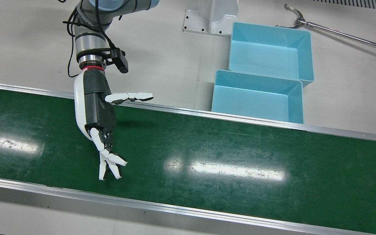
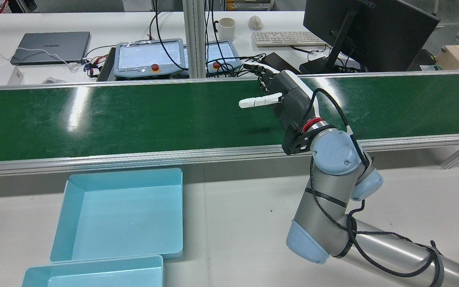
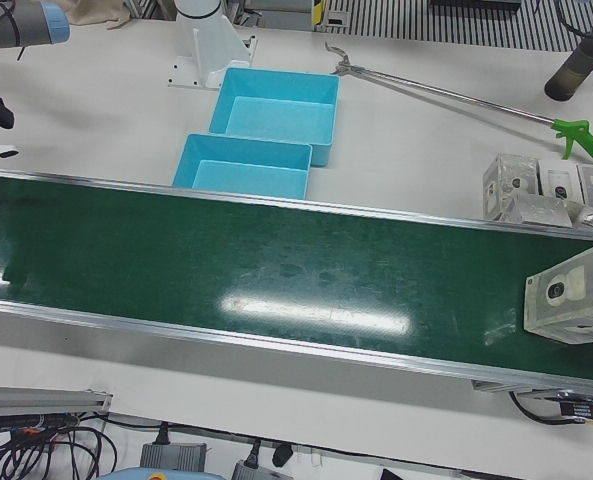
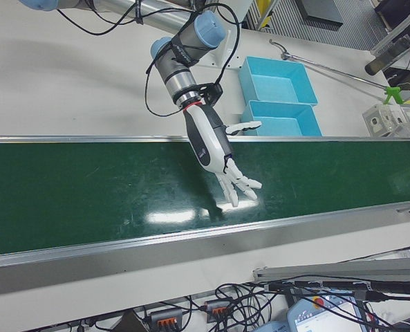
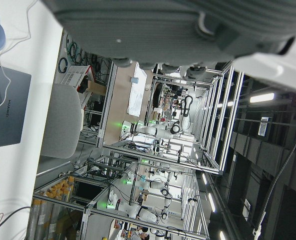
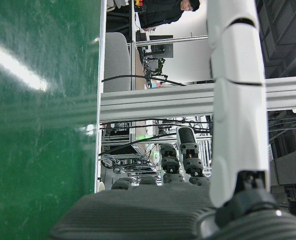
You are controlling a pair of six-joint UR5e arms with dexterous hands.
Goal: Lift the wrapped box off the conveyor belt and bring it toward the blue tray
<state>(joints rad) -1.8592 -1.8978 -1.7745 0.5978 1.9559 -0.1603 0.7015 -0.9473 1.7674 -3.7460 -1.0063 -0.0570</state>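
One wrapped box (image 3: 572, 293) rides the belt (image 1: 227, 153) far from the right hand (image 1: 98, 111), whose fingers (image 1: 109, 161) are spread wide and empty. Two blue trays (image 1: 258, 98) sit beyond the thumb side; the left hand (image 5: 187, 30) shows only its palm, fingers unreadable

A white desk (image 2: 34, 24) runs along the far side in the rear view, carrying a closed grey laptop (image 2: 52, 47), a white mug (image 2: 226, 28), a keyboard (image 2: 285, 38) and a dark monitor (image 2: 367, 34). Aluminium framing (image 5: 152, 165) and strip lights (image 5: 264, 97) fill the hall beyond.
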